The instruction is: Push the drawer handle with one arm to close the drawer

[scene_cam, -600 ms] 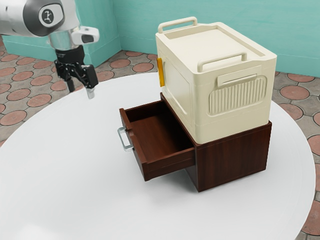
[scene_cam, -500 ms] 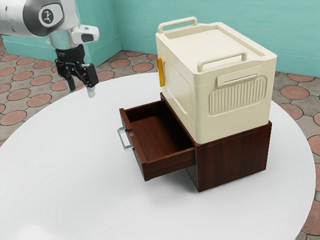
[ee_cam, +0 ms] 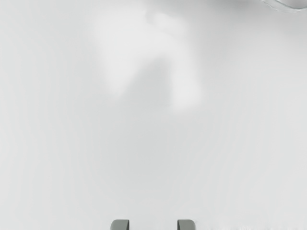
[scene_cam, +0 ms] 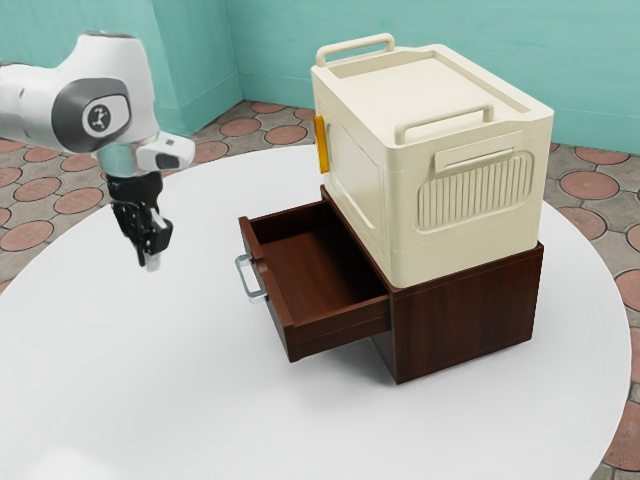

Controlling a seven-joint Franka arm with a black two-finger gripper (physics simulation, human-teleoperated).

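Silver handle: there it is, the silver U-shaped metal handle (scene_cam: 244, 280), out on the front of the dark-brown wooden drawer (scene_cam: 340, 326), its long bar running along that front, across my push.
Black fingers: my black gripper's pale-tipped fingers (scene_cam: 152, 262) stand apart, nothing between them, on the outer side of the handle, well apart from it. From them it lies toward the exterior view's right and slightly nearer the camera.
White round surface: I'm over the white round surface (scene_cam: 150, 390), and this one arm is the only one in play.
Drawer: open, sticking out of the brown cabinet (scene_cam: 465, 310); I judge the push must go straight inward, square to the bar. Off-centre, I could slip past it.
Since the earlier frame: my hand has dropped and turned, coming toward the camera; drawer and handle haven't budged.
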